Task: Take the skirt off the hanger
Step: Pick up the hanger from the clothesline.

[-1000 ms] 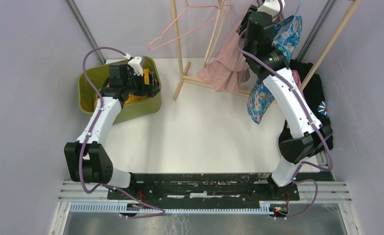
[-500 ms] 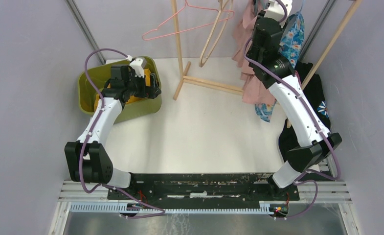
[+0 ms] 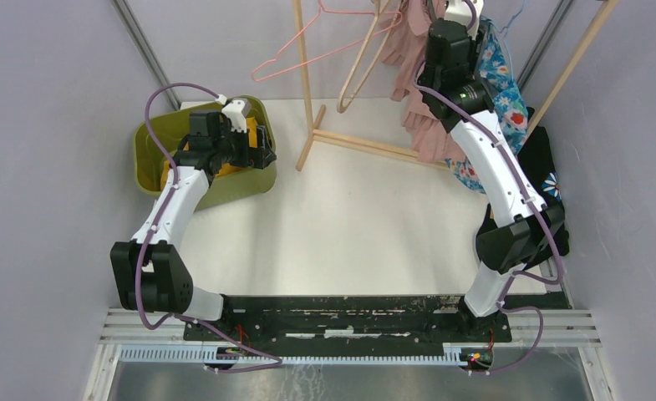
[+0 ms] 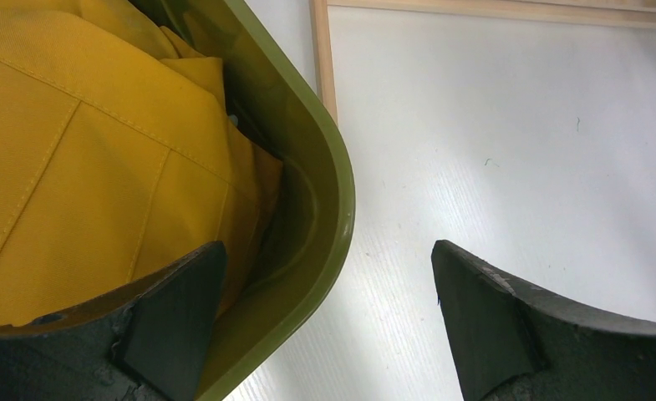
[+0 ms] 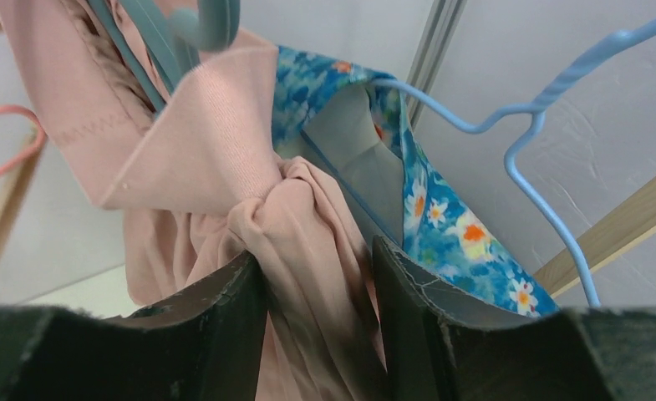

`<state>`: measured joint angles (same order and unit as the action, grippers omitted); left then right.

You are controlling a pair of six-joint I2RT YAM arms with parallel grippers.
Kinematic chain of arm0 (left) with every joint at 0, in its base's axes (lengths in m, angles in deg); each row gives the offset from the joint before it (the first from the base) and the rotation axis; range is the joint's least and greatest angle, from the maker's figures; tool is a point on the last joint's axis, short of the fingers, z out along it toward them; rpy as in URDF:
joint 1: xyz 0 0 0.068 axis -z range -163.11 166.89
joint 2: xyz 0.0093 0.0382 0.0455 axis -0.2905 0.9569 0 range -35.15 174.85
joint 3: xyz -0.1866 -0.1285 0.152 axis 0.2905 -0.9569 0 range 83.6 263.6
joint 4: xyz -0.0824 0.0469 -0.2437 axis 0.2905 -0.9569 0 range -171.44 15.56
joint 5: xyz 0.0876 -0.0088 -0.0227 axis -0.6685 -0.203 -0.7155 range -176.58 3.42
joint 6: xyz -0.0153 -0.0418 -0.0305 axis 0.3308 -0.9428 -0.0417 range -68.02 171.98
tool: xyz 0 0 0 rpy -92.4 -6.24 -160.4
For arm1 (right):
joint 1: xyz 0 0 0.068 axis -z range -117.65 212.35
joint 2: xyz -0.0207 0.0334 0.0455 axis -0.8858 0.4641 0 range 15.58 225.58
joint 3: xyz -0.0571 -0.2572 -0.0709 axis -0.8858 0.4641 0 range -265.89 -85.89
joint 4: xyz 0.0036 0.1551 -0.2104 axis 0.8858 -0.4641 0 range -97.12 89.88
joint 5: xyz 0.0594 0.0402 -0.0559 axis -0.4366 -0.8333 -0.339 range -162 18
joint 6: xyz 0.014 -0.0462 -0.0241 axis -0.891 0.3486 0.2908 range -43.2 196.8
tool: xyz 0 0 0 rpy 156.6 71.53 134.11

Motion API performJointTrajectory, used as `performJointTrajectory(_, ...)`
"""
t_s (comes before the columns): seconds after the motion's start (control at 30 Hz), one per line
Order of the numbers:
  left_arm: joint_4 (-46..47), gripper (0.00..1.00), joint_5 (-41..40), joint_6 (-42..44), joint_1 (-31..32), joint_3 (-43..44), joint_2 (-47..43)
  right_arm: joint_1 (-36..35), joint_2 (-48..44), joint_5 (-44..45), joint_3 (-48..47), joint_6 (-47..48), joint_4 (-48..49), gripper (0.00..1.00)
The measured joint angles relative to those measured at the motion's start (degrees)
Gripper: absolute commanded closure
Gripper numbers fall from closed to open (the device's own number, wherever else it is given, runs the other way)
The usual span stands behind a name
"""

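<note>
A pink skirt (image 3: 418,100) hangs at the back right from a grey-blue hanger (image 5: 200,21) on the wooden rack. My right gripper (image 3: 439,38) is raised high at the rack and is closing on a bunched fold of the skirt (image 5: 216,142) just below its waistband; the cloth fills the gap between the right gripper's (image 5: 317,251) jaws. My left gripper (image 3: 261,149) is open and empty and hovers over the near right rim of the olive bin (image 4: 334,184); the left gripper (image 4: 324,251) holds nothing.
A blue floral garment (image 3: 508,96) on a light blue wire hanger (image 5: 541,125) hangs just right of the skirt. A pink wire hanger (image 3: 307,54) hangs empty on the wooden rack (image 3: 306,83). A yellow garment (image 4: 82,150) lies in the bin. Black clothing (image 3: 550,159) lies at the right wall.
My right arm has swung the pink skirt from spread out to the left back under the rack, now a little higher. The pink hanger sways. The left arm has not moved.
</note>
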<state>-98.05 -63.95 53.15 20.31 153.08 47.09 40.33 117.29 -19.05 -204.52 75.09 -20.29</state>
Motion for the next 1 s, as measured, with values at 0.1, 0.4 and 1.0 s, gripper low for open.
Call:
performJointTrajectory(0.1,-0.1,0.01,0.0,0.0,0.0,0.0,0.2,0.4,0.2,-1.2,-0.3,-0.9,-2.9,0.52)
performJointTrajectory(0.4,-0.2,0.01,0.0,0.3,0.0,0.0,0.7,1.3,0.2,-6.8,-1.4,-1.5,-8.2,0.96)
performJointTrajectory(1.0,-0.1,0.01,0.0,0.3,0.0,0.0,0.7,3.4,-0.8,-14.6,-1.6,3.7,-7.4,0.99)
